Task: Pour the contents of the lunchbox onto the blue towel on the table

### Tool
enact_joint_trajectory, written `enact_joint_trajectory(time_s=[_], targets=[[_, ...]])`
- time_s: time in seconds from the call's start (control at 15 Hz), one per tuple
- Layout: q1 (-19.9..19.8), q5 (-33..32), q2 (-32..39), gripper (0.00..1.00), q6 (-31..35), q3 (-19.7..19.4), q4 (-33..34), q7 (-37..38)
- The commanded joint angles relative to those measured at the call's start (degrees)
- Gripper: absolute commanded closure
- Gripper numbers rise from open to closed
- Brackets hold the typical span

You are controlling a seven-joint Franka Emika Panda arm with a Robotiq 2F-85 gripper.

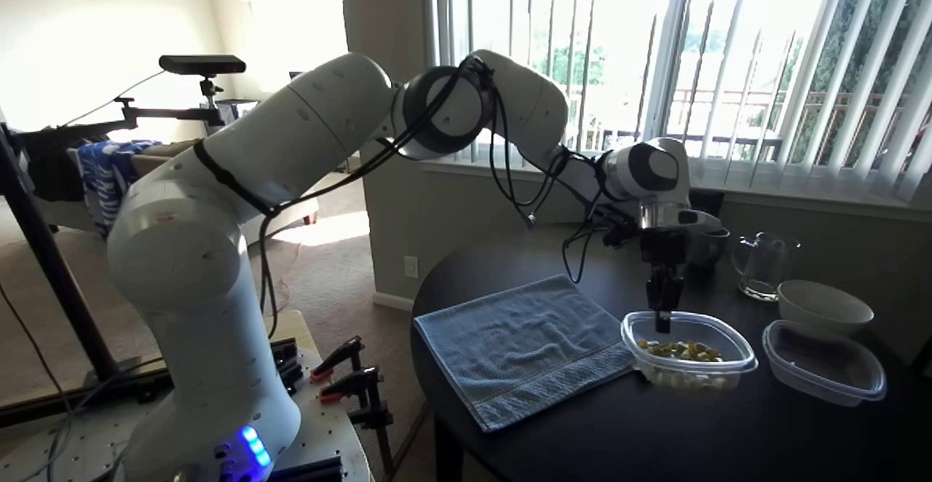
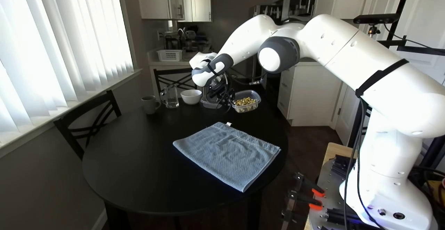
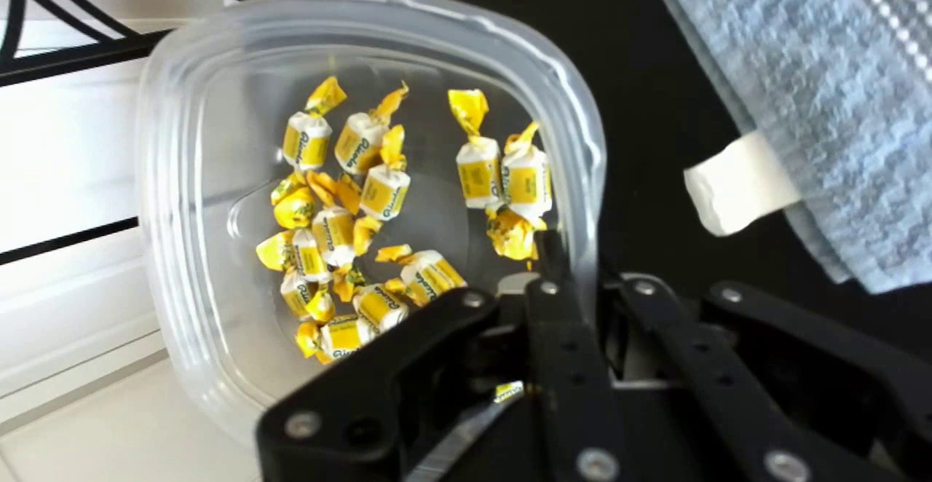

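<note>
The lunchbox (image 1: 735, 373) is a clear shallow box with rounded corners, also in an exterior view (image 2: 255, 107) and the wrist view (image 3: 175, 198). It holds the contents (image 3: 382, 191), several yellow-and-white wrapped candies. My gripper (image 3: 586, 267) points down with one finger inside and one outside the lunchbox's wall, shut on its rim. In an exterior view the gripper (image 1: 662, 314) is at the rim's far side. The lunchbox is off the table. The blue towel (image 1: 524, 351) lies flat on the table (image 2: 139, 174) beside the lunchbox; its white tag (image 3: 743, 183) faces the gripper.
An empty clear container (image 1: 826, 365), a white bowl (image 1: 823, 303) and a glass mug (image 1: 764, 267) stand close beyond the lunchbox. A grey mug (image 2: 149, 104) stands near the window. Dark chairs (image 2: 94, 115) border the round table. Cables (image 1: 542, 198) hang from the arm.
</note>
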Motion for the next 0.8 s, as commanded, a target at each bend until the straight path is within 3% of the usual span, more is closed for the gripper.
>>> enact_joint_trajectory(time_s=[0.0, 0.33, 0.73], targets=[[4.2, -4.0, -8.7, 0.94, 0.4, 2.9, -13.1, -5.0], [5.5, -1.9, -17.8, 0.94, 5.1, 9.5, -25.1, -10.8], [1.6, 4.2, -29.7, 0.94, 11.3, 14.7, -37.7, -20.5]])
